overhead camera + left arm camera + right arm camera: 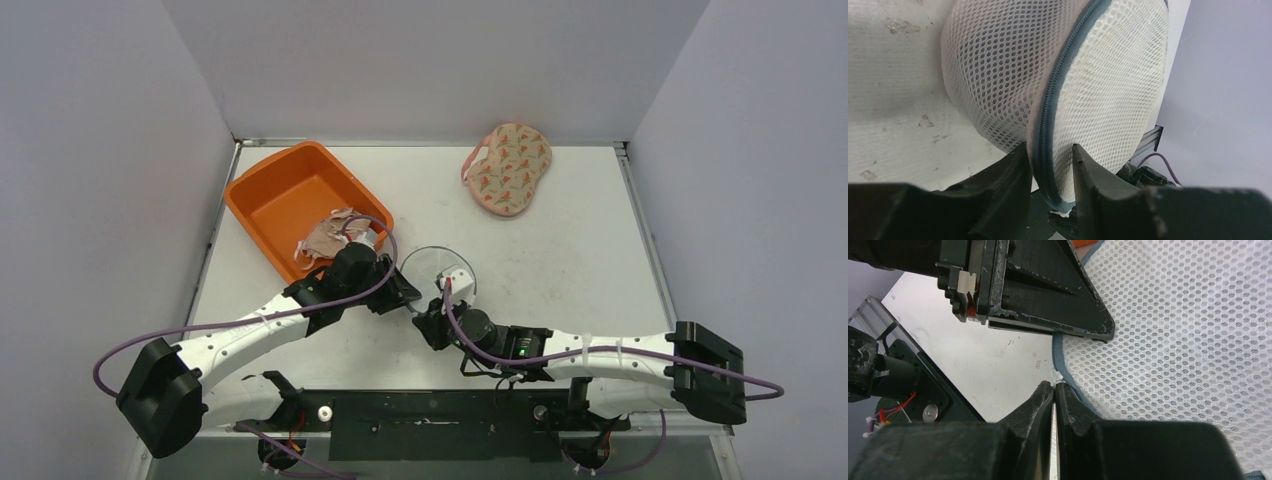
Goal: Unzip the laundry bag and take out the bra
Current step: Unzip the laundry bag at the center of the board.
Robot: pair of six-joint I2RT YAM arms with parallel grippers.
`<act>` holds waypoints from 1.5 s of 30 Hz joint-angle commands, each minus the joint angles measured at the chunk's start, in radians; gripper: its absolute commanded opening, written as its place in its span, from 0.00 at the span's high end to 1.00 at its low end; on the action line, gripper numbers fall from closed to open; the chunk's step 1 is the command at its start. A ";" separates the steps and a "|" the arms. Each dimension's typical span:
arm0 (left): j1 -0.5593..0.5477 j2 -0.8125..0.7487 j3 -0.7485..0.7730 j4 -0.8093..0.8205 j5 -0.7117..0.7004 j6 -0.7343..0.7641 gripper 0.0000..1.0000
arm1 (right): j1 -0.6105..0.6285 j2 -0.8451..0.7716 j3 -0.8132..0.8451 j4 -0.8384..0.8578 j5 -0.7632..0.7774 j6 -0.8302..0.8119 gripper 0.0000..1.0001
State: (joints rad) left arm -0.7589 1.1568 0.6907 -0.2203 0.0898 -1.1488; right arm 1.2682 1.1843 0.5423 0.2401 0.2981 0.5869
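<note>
The laundry bag is a white mesh dome with a grey zipper round its rim, standing on edge at the table's middle. My left gripper has its fingers pressed on either side of the zippered rim, in front of the orange bin. My right gripper is shut at the zipper's end, on a small white zipper pull, right beside the left gripper. The mesh fills the right half of the right wrist view. The bra is in the orange bin.
An orange bin stands at the back left, with beige garments draped over its near corner. A floral padded item lies at the back right. The left gripper's black body hangs close above the right fingers.
</note>
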 commanded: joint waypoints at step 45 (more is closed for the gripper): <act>-0.046 -0.186 -0.016 -0.004 0.005 -0.044 0.03 | -0.005 -0.119 0.014 -0.092 0.085 0.032 0.95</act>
State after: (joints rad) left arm -0.7670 0.9787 0.6792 -0.2321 0.1051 -1.1645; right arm 1.2640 1.0061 0.4774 0.0257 0.4274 0.6617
